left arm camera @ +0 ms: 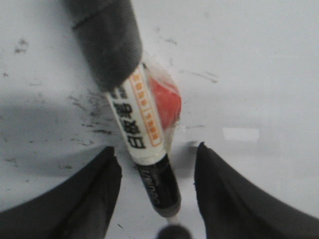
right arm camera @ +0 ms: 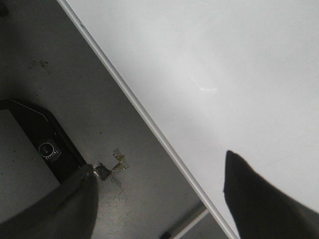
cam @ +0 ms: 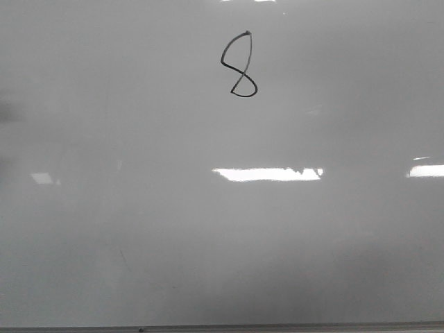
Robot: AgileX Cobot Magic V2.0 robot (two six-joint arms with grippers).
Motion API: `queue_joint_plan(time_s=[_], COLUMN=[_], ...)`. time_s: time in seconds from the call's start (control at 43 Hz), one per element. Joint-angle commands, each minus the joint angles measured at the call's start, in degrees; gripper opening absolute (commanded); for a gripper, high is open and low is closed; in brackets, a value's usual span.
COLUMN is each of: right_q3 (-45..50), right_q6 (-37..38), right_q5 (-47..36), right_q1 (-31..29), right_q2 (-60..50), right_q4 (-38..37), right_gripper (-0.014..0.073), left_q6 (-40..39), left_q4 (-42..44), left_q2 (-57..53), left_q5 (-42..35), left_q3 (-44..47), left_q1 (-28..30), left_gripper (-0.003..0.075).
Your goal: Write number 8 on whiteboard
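The left end effector (left arm camera: pixel 157 194) is about half open, its two dark fingers (left arm camera: pixel 82 199) standing apart on either side of a marker (left arm camera: pixel 144 149). The marker has a white barrel with printed characters and an orange stripe, a black lower section, and something red (left arm camera: pixel 167 102) just beside the barrel. Neither finger visibly presses on the marker; a gap shows on each side, so the end effector looks released rather than clenched. A dark rounded part (left arm camera: pixel 107 40) covers the marker's upper end. The pale surface (left arm camera: pixel 259 74) beneath carries scattered black smudges.

The right end effector (right arm camera: pixel 159 199) is wide open and holds nothing. One finger (right arm camera: pixel 264 199) lies over the whiteboard (right arm camera: pixel 209 64), the other over the grey table (right arm camera: pixel 75 84) beside the board's thin pale edge. A black-framed panel (right arm camera: pixel 45 134) with a small round fitting sits near that second finger, and a few scraps of tape (right arm camera: pixel 112 167) lie on the table just beside it.

In the front view the whiteboard (cam: pixel 139 229) fills the frame, glossy pale grey, with bright rectangular light reflections (cam: pixel 267 174) across its middle and a thin grey edge along the bottom. The number 8 (cam: pixel 239 64) is drawn in thin black line near the top, slightly right of centre. Its upper loop is tall, narrow and slanted; its lower loop is smaller and pointed. No arm appears in the front view.
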Motion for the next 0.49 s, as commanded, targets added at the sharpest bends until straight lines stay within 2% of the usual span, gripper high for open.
queue_joint_plan(time_s=[0.0,0.163,0.279,0.372,0.466], right_q3=[-1.98,-1.98,-1.98,-1.98,-1.98], right_q6=[0.19,0.19,1.45,5.07,13.09], right_q5=[-2.71,-2.65,-2.13,-2.02,-2.23], right_q1=[0.02,0.02,0.02,0.02,0.02], right_q2=[-0.66,-0.66,-0.66,-1.17,-2.27], right_q4=[0.39,0.39,0.32,-0.99,-4.4], right_gripper=[0.0549,0.0549,0.0549,0.0547,0.0528], left_q6=[-0.05,-0.05,-0.05,-0.05,0.54], left_q4=[0.3,0.76,1.38,1.38,1.38], left_q2=[-1.47,-1.87,-3.28,-5.61,-8.59], left_q5=[-2.98,-0.49,5.08,11.16,16.38], left_q3=[-1.98,-2.24,-4.21,-6.48,-8.39], left_q1=[0.13,0.13,0.13,0.13,0.13], left_gripper=[0.0418,0.0432,0.043,0.043,0.0428])
